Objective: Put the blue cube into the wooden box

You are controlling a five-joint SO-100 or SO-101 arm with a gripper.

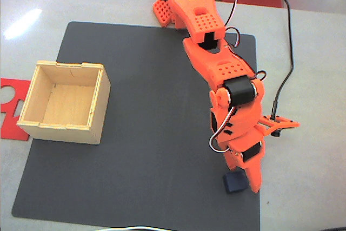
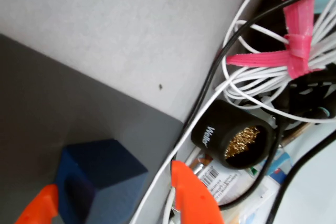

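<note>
The blue cube [image 1: 234, 182] sits near the dark mat's [image 1: 151, 150] lower right corner, between the parted, unclenched fingers of the orange gripper [image 2: 118, 203]. The wooden box [image 1: 65, 101] stands well apart across the mat. Beyond the cube, off the mat, lie white cables [image 2: 262, 77] and a black brass-wool pot [image 2: 233, 137].

Fixed view, from above my workspace: a pale grey table [image 1: 319, 150] carries a dark grey mat [image 1: 146, 150] covering the centre. A flat red cut-out sheet [image 1: 11, 109] lies at 9 o'clock, partly under other items. A bright glare patch [image 1: 21, 22] of reflected light sits at 10 o'clock. A black cable [image 1: 289, 41] runs down from 1 o'clock. Wrist view: white wires [image 2: 262, 77] bound with pink tape [image 2: 294, 40] at 2 o'clock; a black Weller tip-cleaner pot [image 2: 231, 137] holding brass shavings at 4 o'clock.
</note>
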